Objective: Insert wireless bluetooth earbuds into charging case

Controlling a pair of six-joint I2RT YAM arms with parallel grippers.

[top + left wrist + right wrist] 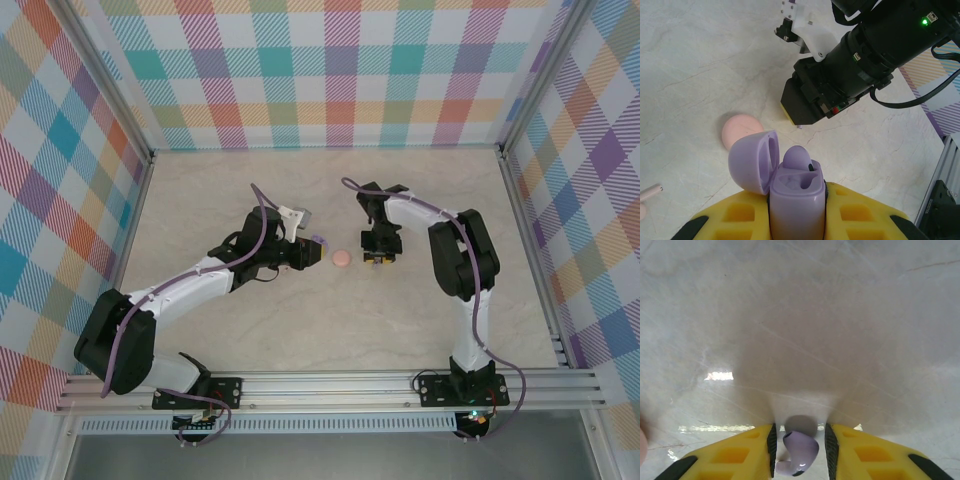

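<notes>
Earbud 1 [799, 159] sits in the open purple case [797, 210], which the left jaws squeeze tight. Earbud 2 [799, 452] is between the right jaws, near the desk [800, 315]; I cannot tell if they pinch it.

We see bright, even, diffuse light from above. In the top view the shadows on the table [330, 330] are faint and soft-edged, and the picture is sharp throughout. In the right wrist view the tabletop looks hazy, with a broad grey shadow across its middle and white glare streaks low at left. In the left wrist view the charging case [796, 205] is crisp.
</notes>
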